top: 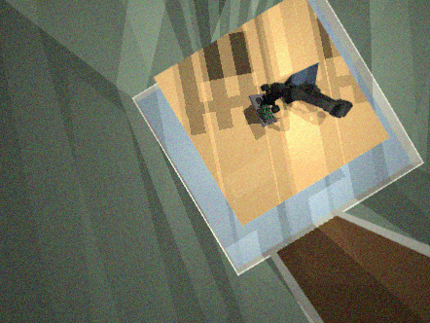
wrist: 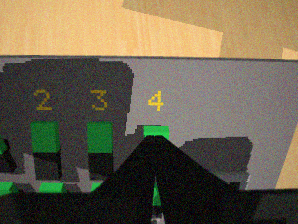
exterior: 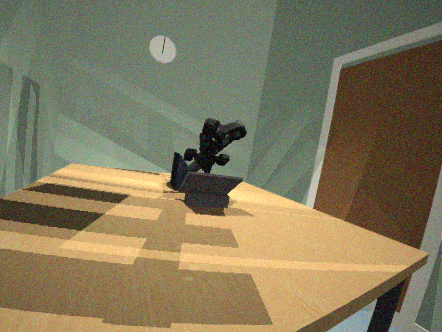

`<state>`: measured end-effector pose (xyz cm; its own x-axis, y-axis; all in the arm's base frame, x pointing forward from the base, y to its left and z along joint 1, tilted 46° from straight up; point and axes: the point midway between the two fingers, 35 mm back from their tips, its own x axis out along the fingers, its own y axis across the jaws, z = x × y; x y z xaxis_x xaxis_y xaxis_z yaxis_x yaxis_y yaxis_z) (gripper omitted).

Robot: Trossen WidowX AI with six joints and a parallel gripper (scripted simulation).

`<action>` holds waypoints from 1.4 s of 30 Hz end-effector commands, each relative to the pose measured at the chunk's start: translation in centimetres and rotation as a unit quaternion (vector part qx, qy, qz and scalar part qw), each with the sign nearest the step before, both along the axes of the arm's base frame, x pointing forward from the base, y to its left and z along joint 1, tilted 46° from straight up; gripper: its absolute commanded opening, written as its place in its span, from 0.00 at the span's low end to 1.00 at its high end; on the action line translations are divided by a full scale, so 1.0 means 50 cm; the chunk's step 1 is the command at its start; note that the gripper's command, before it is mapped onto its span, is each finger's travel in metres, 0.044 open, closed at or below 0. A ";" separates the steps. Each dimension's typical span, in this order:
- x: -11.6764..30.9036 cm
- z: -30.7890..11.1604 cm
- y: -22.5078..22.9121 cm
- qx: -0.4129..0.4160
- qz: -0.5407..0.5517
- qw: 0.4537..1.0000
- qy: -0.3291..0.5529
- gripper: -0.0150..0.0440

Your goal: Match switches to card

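Observation:
The grey switch panel [wrist: 210,100] [exterior: 212,183] fills much of the wrist view. My gripper [wrist: 154,142] is shut and empty, its tips over the far-row switch in column 4. Only that switch's green far end [wrist: 156,131] shows; its nearer half is hidden, and contact is unclear. The far-row column 2 switch [wrist: 45,137] and column 3 switch [wrist: 100,137] show green farther halves and dark nearer halves. Column 1 is cut off at the left edge. Below, green tops [wrist: 51,187] of nearer switches show. The card's edge [wrist: 239,178] is shadowed and its squares are hidden.
The panel stands on the wooden table [top: 243,185] [exterior: 310,245]. A dark blue upright plate [top: 306,75] [exterior: 177,171] stands beside the arm. Shadows fall across the panel and table.

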<state>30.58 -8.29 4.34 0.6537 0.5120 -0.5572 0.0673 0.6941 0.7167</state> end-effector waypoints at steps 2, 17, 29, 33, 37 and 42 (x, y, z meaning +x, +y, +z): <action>0.000 -0.003 0.000 -0.001 -0.002 1.000 0.003 0.25; 0.003 -0.005 0.002 -0.001 -0.002 1.000 0.003 0.25; 0.005 -0.007 0.004 -0.001 -0.002 1.000 0.003 0.25; 0.006 -0.007 0.004 -0.001 -0.002 1.000 0.003 0.25; 0.007 -0.008 0.005 -0.001 -0.002 1.000 0.003 0.25; -0.056 0.040 -0.045 -0.003 -0.007 1.000 -0.001 0.25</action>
